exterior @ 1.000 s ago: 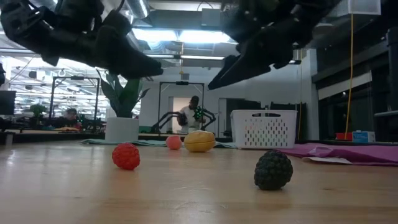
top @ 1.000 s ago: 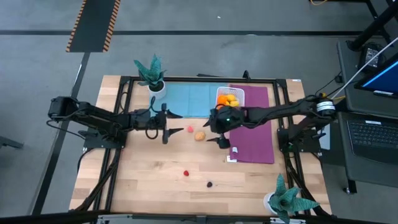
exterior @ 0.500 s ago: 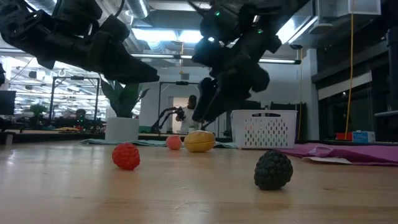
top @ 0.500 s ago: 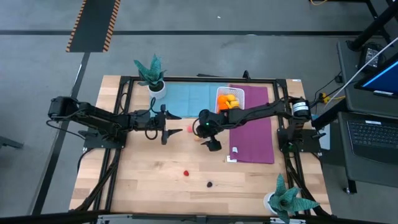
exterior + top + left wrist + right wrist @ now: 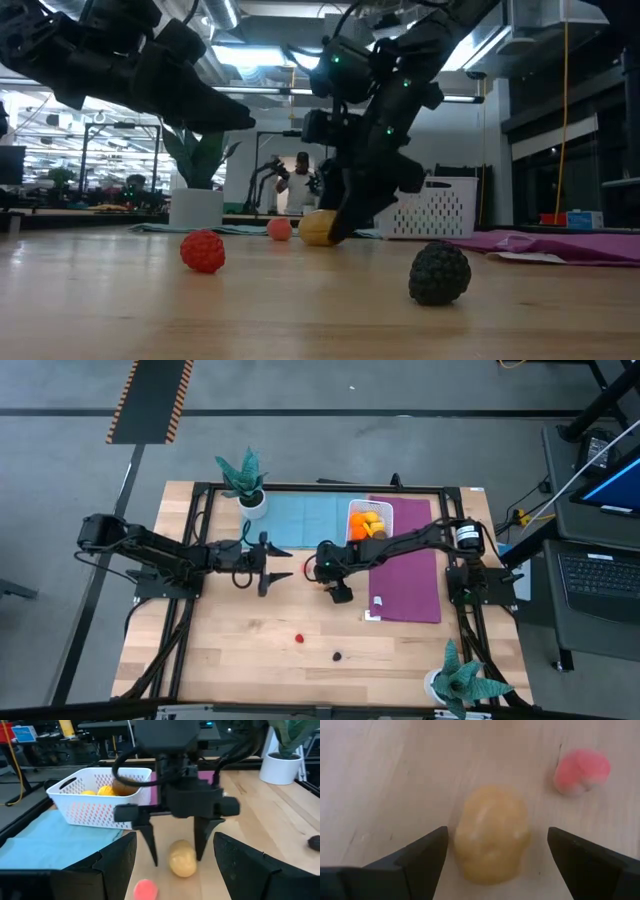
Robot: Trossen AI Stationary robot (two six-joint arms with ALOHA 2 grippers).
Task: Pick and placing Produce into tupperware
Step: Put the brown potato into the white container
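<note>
From above, the table (image 5: pixel 250 660) was pale wood planks in a black frame, with a flat teal mat (image 5: pixel 305 518) and a purple mat (image 5: pixel 410 575) along the back edge, and the white tupperware (image 5: pixel 370 518) on the seam between them, already holding orange and yellow bits. The right gripper (image 5: pixel 325 572) reached in over the middle of the table, the left gripper (image 5: pixel 275 563) hung close by, fingers spread and holding nothing. A bumpy red berry (image 5: pixel 299 638) and a dark knobbly berry (image 5: pixel 337 656) sat well apart in the open front half. From table level, the right arm came down steeply onto a smooth tan potato (image 5: pixel 317 228), a small pink piece (image 5: pixel 279 229) beside it. Left wrist cam: the tupperware was really a slotted lattice basket (image 5: pixel 97 795), and the other arm's fingers straddled the potato. Right wrist cam: fingers wide apart either side of the lumpy potato (image 5: pixel 491 832), not squeezing it; the fuzzy pink piece (image 5: pixel 581 771) lay just beyond.
</note>
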